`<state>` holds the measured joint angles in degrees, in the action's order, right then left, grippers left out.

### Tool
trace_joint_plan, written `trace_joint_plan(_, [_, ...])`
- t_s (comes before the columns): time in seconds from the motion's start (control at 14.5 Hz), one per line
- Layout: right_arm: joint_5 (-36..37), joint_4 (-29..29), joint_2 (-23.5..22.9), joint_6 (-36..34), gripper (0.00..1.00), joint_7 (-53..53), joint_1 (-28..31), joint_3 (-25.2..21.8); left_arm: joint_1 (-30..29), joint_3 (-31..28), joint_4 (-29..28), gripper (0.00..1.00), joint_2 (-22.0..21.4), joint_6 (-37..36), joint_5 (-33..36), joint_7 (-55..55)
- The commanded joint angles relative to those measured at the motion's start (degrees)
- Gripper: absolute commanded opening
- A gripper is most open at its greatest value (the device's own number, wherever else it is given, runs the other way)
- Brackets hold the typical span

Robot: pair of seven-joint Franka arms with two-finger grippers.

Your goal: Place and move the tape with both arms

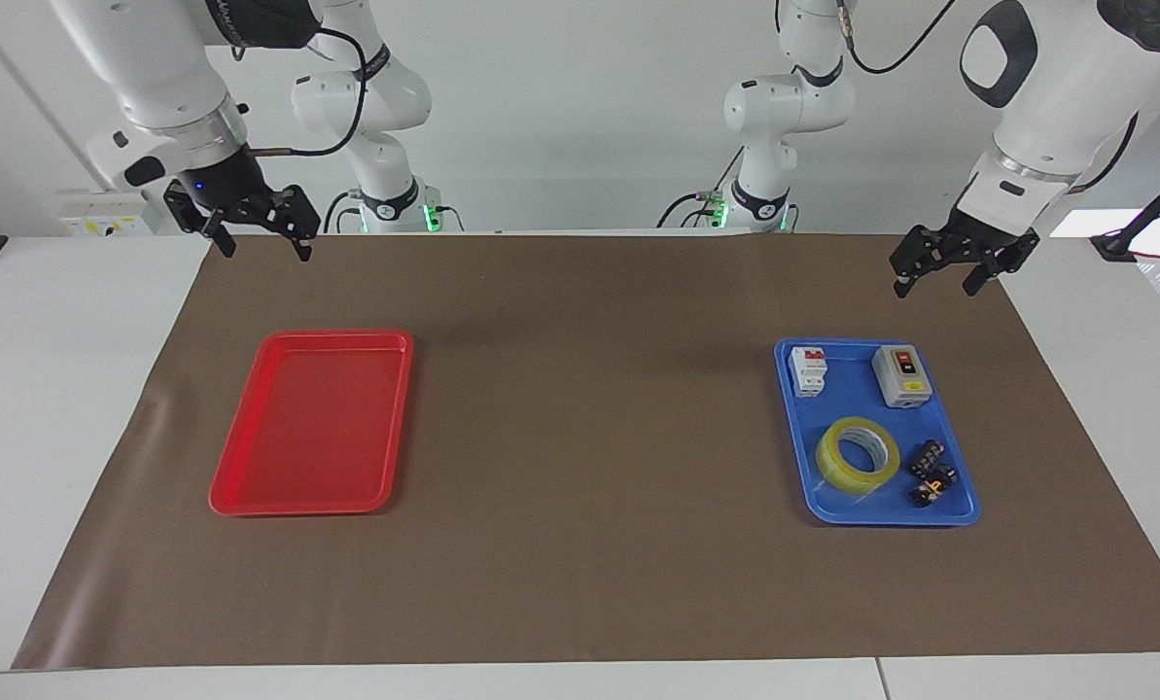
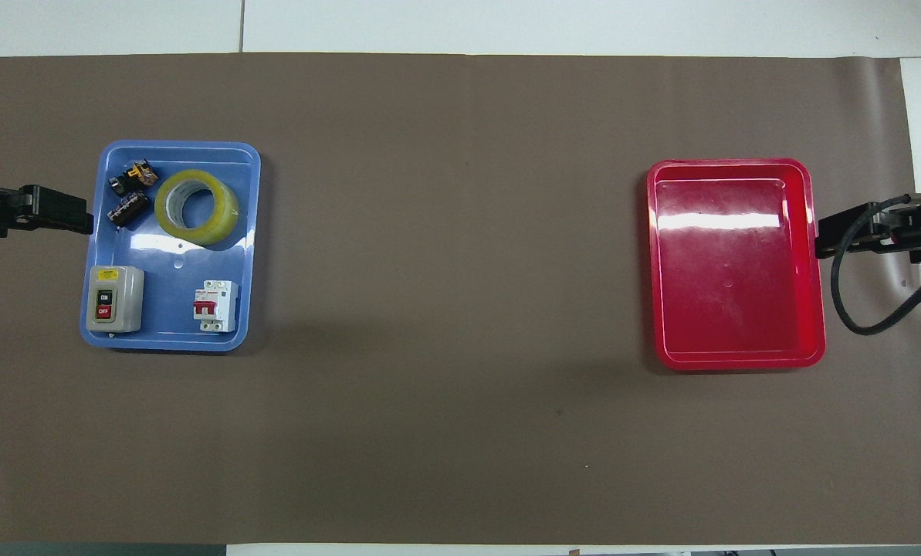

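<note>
Flat — tape [image 1: 858,453] hole-up — blue tray [image 1: 959,508]

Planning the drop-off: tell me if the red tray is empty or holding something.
Empty: the red tray shows only bare glossy floor in both views.

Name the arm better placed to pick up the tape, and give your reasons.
Left. The left pincer hangs open by the blue tray holding the tape. The right pincer, also open, waits at the red tray's end.
</note>
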<state>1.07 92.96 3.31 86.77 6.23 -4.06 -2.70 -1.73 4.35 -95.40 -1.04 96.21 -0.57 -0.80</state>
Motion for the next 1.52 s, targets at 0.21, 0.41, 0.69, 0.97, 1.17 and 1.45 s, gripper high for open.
trace_joint_plan(0.21, [-0.98, 0.29, 0.29, -0.11, 1.00, -0.26, 0.72, 0.33, -0.21, -0.13, -2.59, 1.00, 0.42, 5.20, -0.04, -0.96])
trace_joint_plan(0.41, [-0.98, 0.29, 0.38, -0.11, 1.00, -0.26, 0.72, 0.33, -1.08, -0.13, -4.53, 1.00, 2.44, 10.47, -0.04, -1.05])
trace_joint_plan(0.69, [-0.98, 0.29, 0.38, -0.11, 1.00, -0.17, 0.72, 0.33, -1.09, -0.13, -6.72, 1.00, 6.48, 17.15, 0.05, -1.05])
trace_joint_plan(0.97, [-0.98, 0.29, 0.29, -0.11, 1.00, -0.26, 0.72, 0.33, -1.00, -0.13, -10.94, 1.00, 10.34, 26.47, 0.05, -0.96])
trace_joint_plan(1.17, [-0.98, 0.29, 0.29, -0.11, 1.00, -0.17, 0.72, 0.33, -1.44, -0.13, -12.00, 1.00, 12.89, 31.21, 0.05, -0.96])
trace_joint_plan(1.45, [-0.98, 0.29, 0.38, -0.11, 1.00, -0.26, 0.72, 0.33, -2.32, -0.13, -12.79, 1.00, 16.41, 37.11, 0.05, -1.05])
